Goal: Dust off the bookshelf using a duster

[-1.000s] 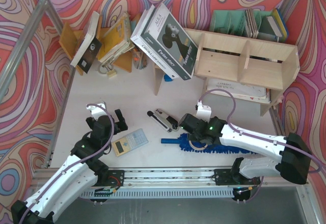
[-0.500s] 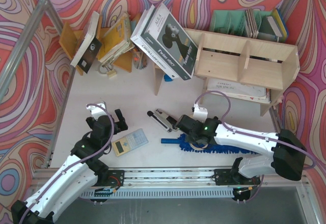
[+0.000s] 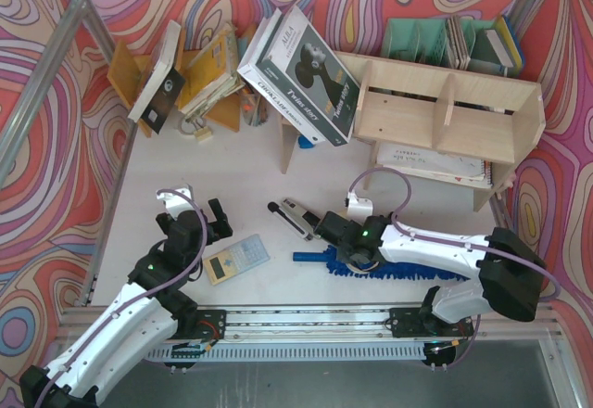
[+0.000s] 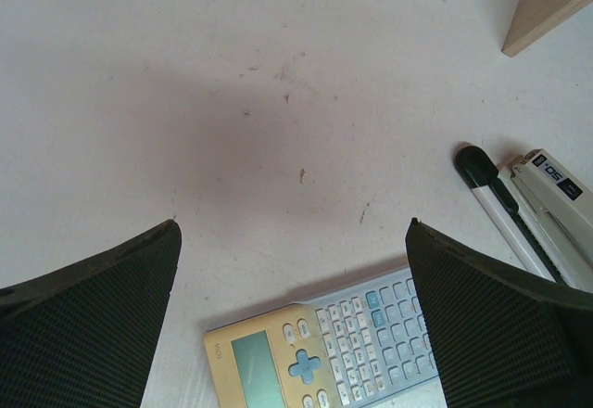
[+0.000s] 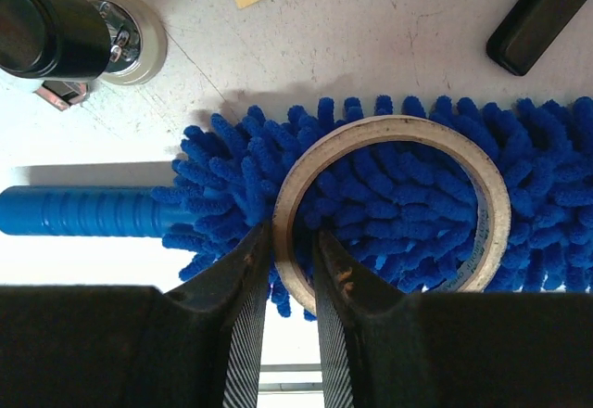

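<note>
The duster [image 5: 398, 199] lies flat near the table's [image 3: 241, 185] front edge, a tape roll [image 5: 394, 128] resting on its fluff. The right gripper [image 5: 292, 241] is closing around the roll's wall; lifting it could snag fibres and drag the duster. The left gripper [image 4: 292, 232] gapes, empty.

- My white-and-black left arm [image 3: 120, 320] reaches forward from its base with the elbow bent. The black left gripper [image 4: 293, 232] points mostly forward, jaws spread wide, holding nothing.
- My right arm [image 3: 435, 252] stretches low toward the left. The right gripper [image 5: 292, 241] stands narrow, closing around the rim of a tan tape ring [image 5: 398, 125].
</note>
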Tool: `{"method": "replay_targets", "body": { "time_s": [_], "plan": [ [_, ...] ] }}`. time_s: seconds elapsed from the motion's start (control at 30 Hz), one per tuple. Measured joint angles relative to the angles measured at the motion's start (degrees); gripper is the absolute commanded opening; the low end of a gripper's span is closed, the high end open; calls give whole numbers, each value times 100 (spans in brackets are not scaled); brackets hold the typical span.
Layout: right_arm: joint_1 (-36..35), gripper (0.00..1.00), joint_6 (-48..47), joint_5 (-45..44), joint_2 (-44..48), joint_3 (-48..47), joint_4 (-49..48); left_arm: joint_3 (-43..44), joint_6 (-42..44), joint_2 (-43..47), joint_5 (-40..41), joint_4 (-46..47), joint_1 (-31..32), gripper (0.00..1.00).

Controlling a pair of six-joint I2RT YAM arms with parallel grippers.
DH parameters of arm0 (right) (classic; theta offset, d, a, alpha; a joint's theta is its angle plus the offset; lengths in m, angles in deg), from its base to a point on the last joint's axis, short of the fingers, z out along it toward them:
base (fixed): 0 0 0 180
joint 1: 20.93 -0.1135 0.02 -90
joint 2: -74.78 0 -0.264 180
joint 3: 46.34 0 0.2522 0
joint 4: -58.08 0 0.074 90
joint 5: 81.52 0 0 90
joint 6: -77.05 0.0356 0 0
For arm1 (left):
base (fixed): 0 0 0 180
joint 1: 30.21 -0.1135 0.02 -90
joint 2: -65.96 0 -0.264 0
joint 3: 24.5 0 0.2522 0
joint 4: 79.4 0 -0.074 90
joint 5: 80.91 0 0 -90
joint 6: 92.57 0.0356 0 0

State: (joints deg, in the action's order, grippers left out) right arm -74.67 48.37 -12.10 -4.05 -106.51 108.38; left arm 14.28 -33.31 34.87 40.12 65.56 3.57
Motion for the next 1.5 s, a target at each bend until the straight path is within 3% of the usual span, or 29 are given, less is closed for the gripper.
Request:
{"method": "replay_targets", "body": {
  "time_s": [0.5, 1.17, 1.5],
  "plan": [
    [0, 21, 7, -42, -195, 0, -109, -2, 15, 0, 0, 0, 0, 98],
    [0, 22, 24, -476, 76, -372, 404, -2, 15, 0, 0, 0, 0, 98],
    [0, 27, 22, -575, 33, -474, 487, 0, 15, -7, 0, 0, 0, 98]
  ]
}}
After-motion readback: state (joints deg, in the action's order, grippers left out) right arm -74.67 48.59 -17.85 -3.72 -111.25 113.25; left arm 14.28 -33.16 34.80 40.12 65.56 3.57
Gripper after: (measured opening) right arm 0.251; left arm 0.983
